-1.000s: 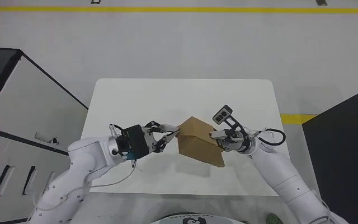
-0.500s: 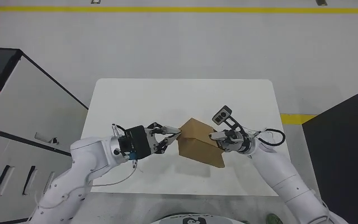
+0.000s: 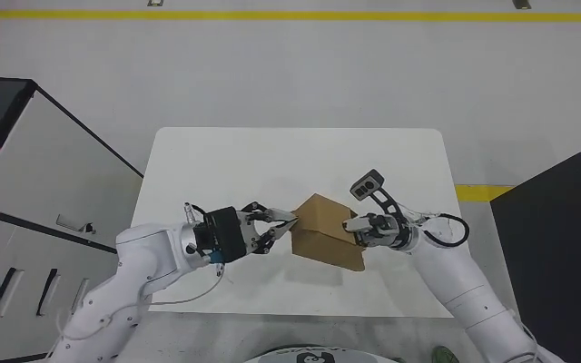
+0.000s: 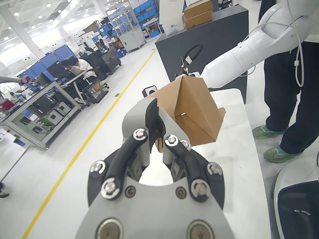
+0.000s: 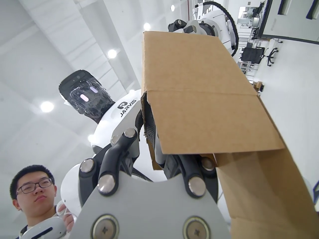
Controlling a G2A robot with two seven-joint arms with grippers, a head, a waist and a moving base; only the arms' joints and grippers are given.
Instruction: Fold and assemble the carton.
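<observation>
the brown, partly folded cardboard carton (image 3: 320, 234) hangs tilted over the front middle of the white rectangular table (image 3: 272, 154), held between the two arms. the left gripper (image 3: 289, 220) is clamped on a flap at the carton's left end, and in the left wrist view its grey fingers (image 4: 135, 119) pinch the cardboard edge. the right gripper (image 3: 350, 224) is closed on the carton's right edge, with the wall caught between its pads. one fold stands up as a ridge. whether the lower edge touches the tabletop i cannot tell.
</observation>
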